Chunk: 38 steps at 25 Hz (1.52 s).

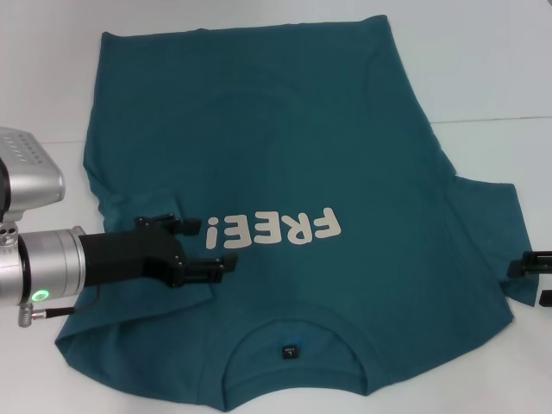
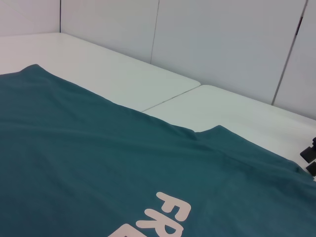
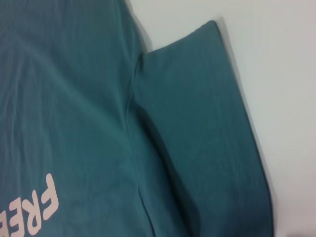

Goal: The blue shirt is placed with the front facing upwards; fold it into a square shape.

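The blue shirt (image 1: pixel 285 147) lies front up on the white table (image 1: pixel 483 69), collar and dark neck label (image 1: pixel 290 351) towards me, with the white "FREE!" lettering (image 1: pixel 276 231) across the chest. Its left sleeve (image 1: pixel 142 194) looks folded in over the body. My left gripper (image 1: pixel 205 246) hovers low over the chest just left of the lettering, open and holding nothing. My right gripper (image 1: pixel 533 280) is open at the outer edge of the spread right sleeve (image 1: pixel 487 233). The right wrist view shows that sleeve (image 3: pixel 197 123) flat on the table. The left wrist view looks across the shirt (image 2: pixel 98 163).
The table has a seam (image 2: pixel 168 98) behind the shirt and grey wall panels (image 2: pixel 222 44) stand beyond it. Bare table surface shows to the right of the shirt (image 1: pixel 500 129) and at the far left (image 1: pixel 43 86).
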### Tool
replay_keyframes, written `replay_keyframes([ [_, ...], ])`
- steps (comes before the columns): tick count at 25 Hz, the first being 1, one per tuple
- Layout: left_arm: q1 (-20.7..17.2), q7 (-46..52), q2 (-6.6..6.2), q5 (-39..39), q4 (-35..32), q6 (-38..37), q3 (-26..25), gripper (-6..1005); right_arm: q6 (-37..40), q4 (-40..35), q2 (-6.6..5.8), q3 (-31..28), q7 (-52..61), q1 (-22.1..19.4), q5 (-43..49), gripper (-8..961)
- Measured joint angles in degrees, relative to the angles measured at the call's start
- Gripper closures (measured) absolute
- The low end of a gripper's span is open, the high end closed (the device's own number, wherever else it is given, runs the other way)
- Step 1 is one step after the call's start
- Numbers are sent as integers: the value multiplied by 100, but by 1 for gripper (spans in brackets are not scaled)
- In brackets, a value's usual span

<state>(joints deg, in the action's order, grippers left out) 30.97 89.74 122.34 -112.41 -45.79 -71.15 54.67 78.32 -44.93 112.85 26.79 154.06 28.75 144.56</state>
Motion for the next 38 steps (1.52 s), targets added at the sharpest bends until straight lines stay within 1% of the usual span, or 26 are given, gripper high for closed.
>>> replay_keyframes([
  [16,-11,0,0,0,0,4,-5,93,-103,187,2,-8,-8,58,9,257],
  [26,-12,0,0,0,0,0,-10,93,-87,161,0,-35,-168,19,-24,491],
  [30,-13,0,0,0,0,0,-17,94,-49,138,-9,-47,-232,24,-54,649],
  [31,-12,0,0,0,0,0,-18,93,-1,103,-26,-73,-231,25,-90,688],
  [32,-13,0,0,0,0,0,-21,93,122,62,-78,-104,-216,21,-147,728],
  [33,-11,0,0,0,0,-1,-22,92,277,22,-147,-131,-188,13,-208,830],
  [34,-8,2,0,0,-4,-1,-22,92,563,-79,-311,-201,-109,-2,-304,932],
  [35,-4,4,-1,0,-11,-3,-15,92,563,-79,-311,-201,-109,-2,-304,916],
  [36,-2,5,-1,0,-20,-4,-10,93,707,-159,-383,-252,-60,-9,-335,900],
  [38,-2,7,0,0,-46,-12,3,94,934,-394,-442,-327,55,-27,-348,867],
])
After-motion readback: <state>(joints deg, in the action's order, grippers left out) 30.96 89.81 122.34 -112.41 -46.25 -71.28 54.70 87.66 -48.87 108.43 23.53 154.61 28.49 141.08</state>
